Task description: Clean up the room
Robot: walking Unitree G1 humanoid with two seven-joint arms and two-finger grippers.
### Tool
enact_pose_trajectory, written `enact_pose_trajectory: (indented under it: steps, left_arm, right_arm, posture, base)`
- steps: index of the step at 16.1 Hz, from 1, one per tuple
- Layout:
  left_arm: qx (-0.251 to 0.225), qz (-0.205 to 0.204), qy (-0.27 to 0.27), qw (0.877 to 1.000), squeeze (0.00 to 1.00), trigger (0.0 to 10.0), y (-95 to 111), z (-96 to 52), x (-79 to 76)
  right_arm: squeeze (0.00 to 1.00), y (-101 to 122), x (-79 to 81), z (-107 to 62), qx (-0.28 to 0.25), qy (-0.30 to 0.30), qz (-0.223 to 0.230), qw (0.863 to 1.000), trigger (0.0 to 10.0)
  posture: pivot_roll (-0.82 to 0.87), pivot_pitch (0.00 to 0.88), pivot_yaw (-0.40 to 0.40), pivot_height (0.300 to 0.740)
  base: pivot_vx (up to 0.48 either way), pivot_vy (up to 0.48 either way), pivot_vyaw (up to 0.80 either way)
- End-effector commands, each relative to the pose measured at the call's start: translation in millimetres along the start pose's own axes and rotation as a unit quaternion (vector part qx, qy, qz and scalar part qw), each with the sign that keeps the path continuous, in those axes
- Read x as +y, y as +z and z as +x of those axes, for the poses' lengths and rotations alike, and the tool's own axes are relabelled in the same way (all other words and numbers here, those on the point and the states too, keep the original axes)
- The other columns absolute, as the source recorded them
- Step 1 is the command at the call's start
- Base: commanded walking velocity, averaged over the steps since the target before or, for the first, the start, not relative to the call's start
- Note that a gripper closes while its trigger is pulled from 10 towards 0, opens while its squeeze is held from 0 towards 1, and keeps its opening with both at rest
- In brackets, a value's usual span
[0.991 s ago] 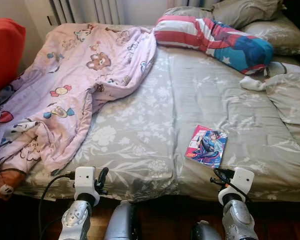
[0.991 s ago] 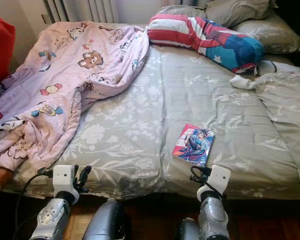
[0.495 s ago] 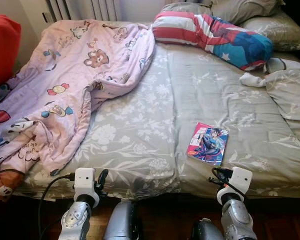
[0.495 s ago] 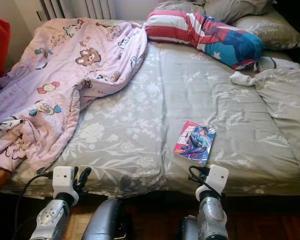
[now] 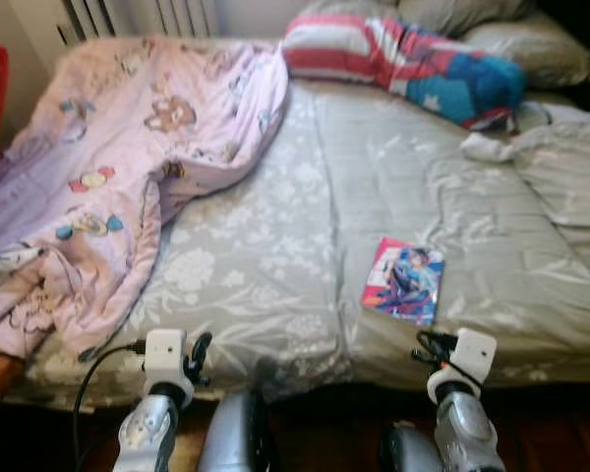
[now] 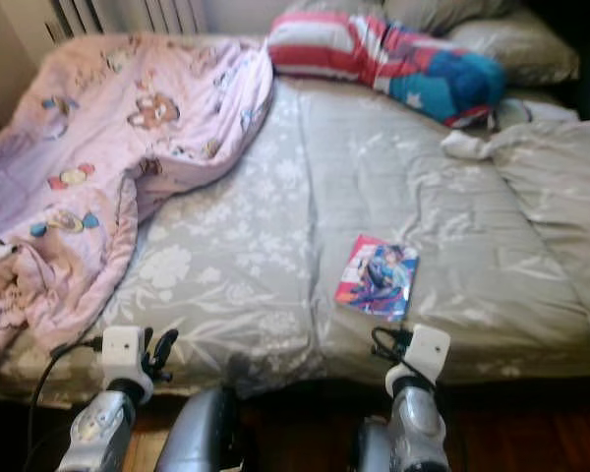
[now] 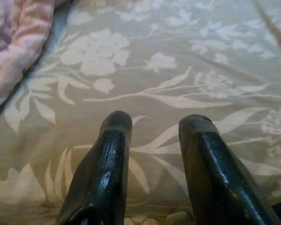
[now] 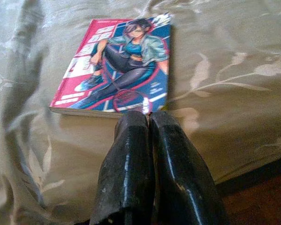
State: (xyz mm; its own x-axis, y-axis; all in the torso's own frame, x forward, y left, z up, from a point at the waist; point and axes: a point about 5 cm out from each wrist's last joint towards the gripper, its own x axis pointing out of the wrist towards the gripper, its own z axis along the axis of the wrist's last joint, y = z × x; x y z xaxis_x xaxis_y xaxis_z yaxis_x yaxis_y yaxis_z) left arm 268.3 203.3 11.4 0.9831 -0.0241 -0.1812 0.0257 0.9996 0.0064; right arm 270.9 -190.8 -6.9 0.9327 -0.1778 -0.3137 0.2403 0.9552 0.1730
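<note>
Book point(image 5: 404, 281) is lying flat on the bed point(image 5: 305, 236), at your one o'clock. Your right gripper point(image 8: 147, 119) is hanging just short of it, fingers pressed together. Your left gripper point(image 7: 154, 124), at eleven, is hovering spread over the sheet, near the blanket point(image 5: 108, 187).

A bed point(image 5: 275, 265) covered by a grey sheet with white flowers spans the frame. A pink cartoon-print blanket point(image 5: 108, 187) lies crumpled over its left side. At the upper right lie a red, white and blue pillow point(image 5: 403, 69) and grey pillows point(image 5: 531, 49). A comic book point(image 5: 405, 280) lies flat at lower centre-right, and something small and white point(image 5: 487, 147) sits at the right.
</note>
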Motion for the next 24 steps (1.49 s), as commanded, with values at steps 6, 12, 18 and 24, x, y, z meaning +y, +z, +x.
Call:
enact_pose_trajectory:
  steps: [6, 12, 18, 24]
  left_arm:
    - [0.006, 0.000, 0.005, 1.000, 0.00, 10.0, -1, -2.7, 5.4]
    - [0.004, 0.005, 0.006, 1.000, 0.00, 10.0, 0, -2.5, 6.0]
    - [0.000, 0.009, 0.003, 1.000, 0.00, 10.0, 1, -4.1, 6.2]
    - [0.009, 0.038, -0.002, 0.999, 0.00, 10.0, -3, -20.8, 21.2]
  right_arm:
    - [0.00, -4, 1.5, -2.3, 0.005, 0.002, 0.006, 1.000, 10.0]
    - [0.00, -3, 2.3, -2.0, -0.001, 0.000, 0.006, 1.000, 10.0]
    - [0.00, 5, -4.0, 2.8, -0.013, -0.022, 0.075, 0.997, 10.0]
    - [1.00, 32, 0.0, 20.6, -0.038, -0.032, 0.175, 0.983, 10.0]
  posture:
    - [0.14, 0.223, 0.031, 0.575]
    - [0.14, 0.212, 0.031, 0.575]
    - [0.16, 0.234, 0.043, 0.575]
    - [0.20, 0.279, 0.091, 0.575]
  base:
    - [0.351, 0.000, 0.00]
    - [0.276, 0.000, 0.00]
    - [0.000, 0.000, 0.00]
    - [0.000, 0.000, 0.00]
